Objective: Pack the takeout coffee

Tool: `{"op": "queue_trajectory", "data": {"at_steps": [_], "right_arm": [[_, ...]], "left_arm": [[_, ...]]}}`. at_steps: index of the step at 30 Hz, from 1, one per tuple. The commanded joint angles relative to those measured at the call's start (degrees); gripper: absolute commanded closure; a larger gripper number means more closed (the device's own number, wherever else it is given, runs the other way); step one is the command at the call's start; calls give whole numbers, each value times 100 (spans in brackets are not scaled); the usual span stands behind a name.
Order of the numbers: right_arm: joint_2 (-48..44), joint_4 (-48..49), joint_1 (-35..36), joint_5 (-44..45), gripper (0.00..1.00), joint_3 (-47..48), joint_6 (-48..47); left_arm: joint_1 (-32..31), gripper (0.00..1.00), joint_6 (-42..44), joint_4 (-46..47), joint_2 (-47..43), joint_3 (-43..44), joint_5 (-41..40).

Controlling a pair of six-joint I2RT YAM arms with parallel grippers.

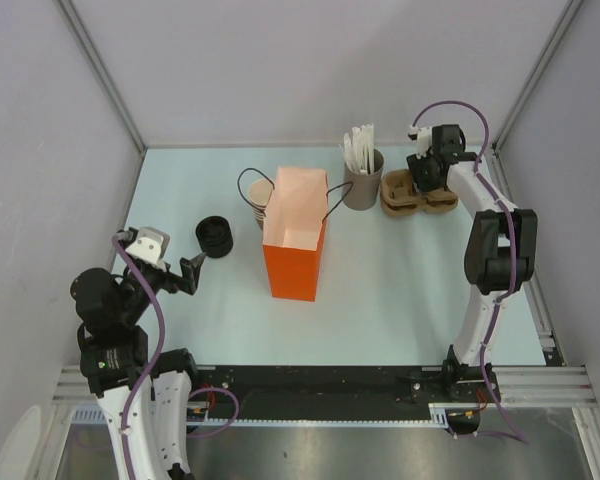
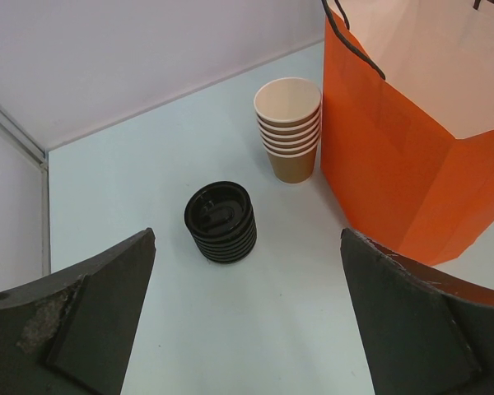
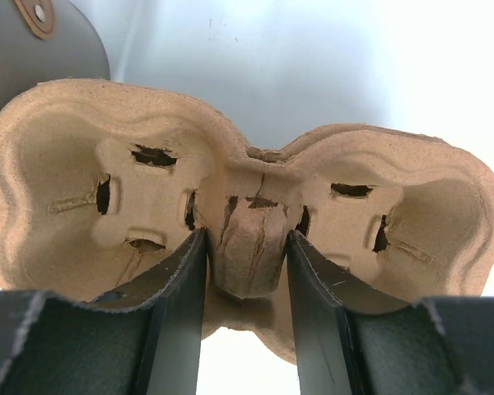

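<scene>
Our right gripper is at the far right of the table, down on the brown cup tray. Our left gripper waits at the near left, just beside the stack of black lids. The orange bag stands open in the middle. The stack of bare cups is just behind its left side. A grey pot of white sticks stands between the bag and the tray. We see no cup with a lid on, so we cannot say where the takeout coffee is.

From the left wrist, we see that gripper spread wide with nothing in it. The lids lie ahead, the cups are beyond them, and the bag is on the right.

From the right wrist, we see two fingers pinching the middle bump of the tray, one on each side, both touching it. Both cup holes are empty. We think we are picking the tray up. The tray looks soft, so we should squeeze gently and lift straight up. The grey pot is just beside the tray, and the bag's handles could catch.
</scene>
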Motion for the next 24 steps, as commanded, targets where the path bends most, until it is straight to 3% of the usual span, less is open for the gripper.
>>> {"op": "queue_trajectory", "data": {"at_steps": [1, 12, 24], "right_arm": [[-156, 89, 22, 115, 58, 69, -70], [-103, 115, -48, 89, 47, 16, -70], [-42, 124, -101, 10, 45, -45, -44]], "left_arm": [[86, 1, -64, 187, -26, -52, 178], [86, 1, -64, 196, -26, -69, 187], [95, 1, -64, 196, -35, -78, 178]]}}
